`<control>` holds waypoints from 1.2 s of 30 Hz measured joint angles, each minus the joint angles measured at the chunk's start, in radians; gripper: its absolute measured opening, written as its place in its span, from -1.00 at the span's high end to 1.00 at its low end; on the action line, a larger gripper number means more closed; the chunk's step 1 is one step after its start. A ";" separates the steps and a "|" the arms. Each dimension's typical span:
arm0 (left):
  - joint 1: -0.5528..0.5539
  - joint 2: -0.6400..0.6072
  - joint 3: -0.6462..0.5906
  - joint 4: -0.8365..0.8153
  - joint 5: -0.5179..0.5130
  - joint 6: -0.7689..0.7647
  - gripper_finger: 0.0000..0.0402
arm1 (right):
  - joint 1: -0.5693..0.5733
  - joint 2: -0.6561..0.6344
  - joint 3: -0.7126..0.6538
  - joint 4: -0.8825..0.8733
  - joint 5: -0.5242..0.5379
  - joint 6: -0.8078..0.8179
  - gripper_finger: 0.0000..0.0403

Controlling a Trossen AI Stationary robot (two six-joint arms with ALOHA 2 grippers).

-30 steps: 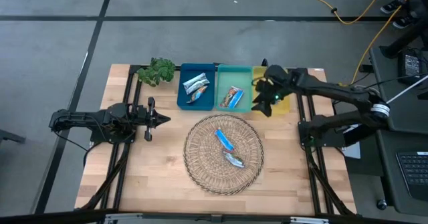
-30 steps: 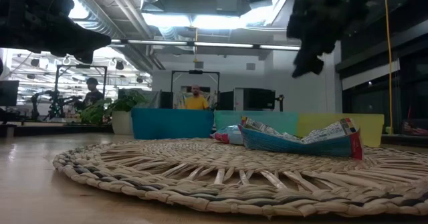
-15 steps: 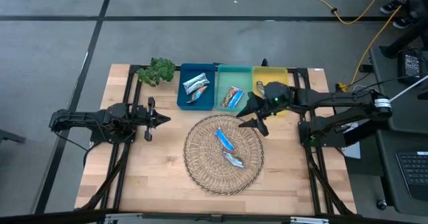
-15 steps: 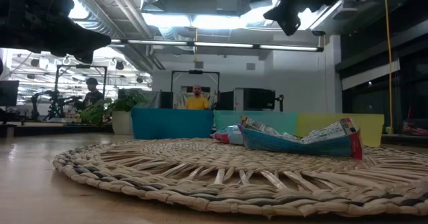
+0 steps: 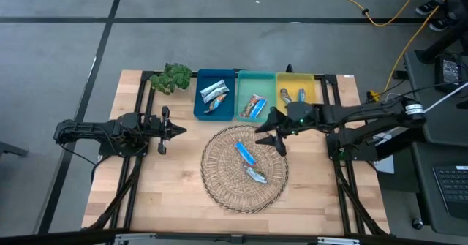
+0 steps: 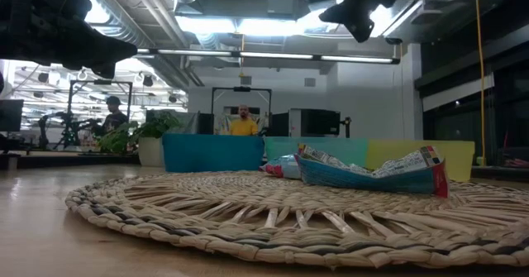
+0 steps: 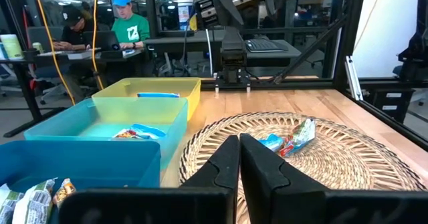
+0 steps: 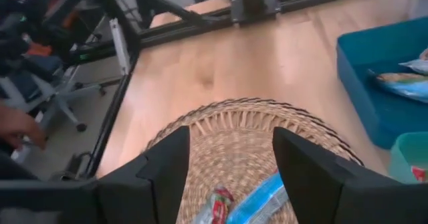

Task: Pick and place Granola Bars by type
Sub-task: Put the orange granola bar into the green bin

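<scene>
In the right wrist view we find two granola bars (image 8: pixel 249 204) cut off by the edge; bars in the yellow bin (image 5: pixel 295 95) remain too small to identify.

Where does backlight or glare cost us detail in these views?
High view: even light, soft shadows only; the granola bars on the woven mat read plainly. Low view: bright ceiling lights behind the open right gripper leave it a dark silhouette.
</scene>
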 joint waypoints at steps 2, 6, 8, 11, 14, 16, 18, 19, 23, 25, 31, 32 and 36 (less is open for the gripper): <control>0.000 0.000 0.000 0.001 0.000 0.000 0.98 | 0.010 0.028 0.013 0.001 0.023 0.018 -0.14; 0.000 0.000 0.000 0.000 0.001 0.000 0.98 | 0.011 0.116 0.057 0.001 0.025 0.064 -0.32; 0.000 0.000 0.000 0.000 0.001 0.000 0.98 | 0.011 0.169 0.083 -0.003 0.026 0.082 -0.42; 0.000 0.000 0.000 0.000 0.001 0.000 0.98 | 0.011 0.251 0.135 -0.019 0.043 0.101 -0.53; 0.000 0.000 0.000 0.000 0.001 0.000 0.98 | 0.011 0.330 0.191 -0.045 0.066 0.119 -0.58; 0.000 0.000 0.000 0.000 0.001 0.000 0.98 | 0.011 0.379 0.224 -0.059 0.082 0.144 -0.59; 0.000 0.000 0.000 0.000 0.001 0.000 0.98 | 0.011 0.426 0.266 -0.086 0.110 0.173 -0.59; 0.000 0.000 0.000 0.000 0.001 0.000 0.98 | 0.011 0.448 0.287 -0.115 0.127 0.188 -0.59; 0.000 0.000 0.000 0.000 0.001 0.000 0.97 | 0.015 0.529 0.370 -0.269 0.220 0.232 -0.59; 0.000 0.000 0.000 0.000 0.001 0.000 0.97 | 0.015 0.566 0.404 -0.351 0.267 0.281 -0.59; 0.000 0.000 0.000 0.000 0.001 0.000 0.98 | 0.015 0.639 0.417 -0.431 0.275 0.404 -0.59; 0.000 0.000 0.000 0.000 0.001 0.000 0.97 | 0.016 0.650 0.417 -0.430 0.258 0.412 -0.59; 0.000 0.000 0.000 0.000 0.001 0.000 0.96 | 0.025 0.690 0.417 -0.425 0.221 0.437 -0.59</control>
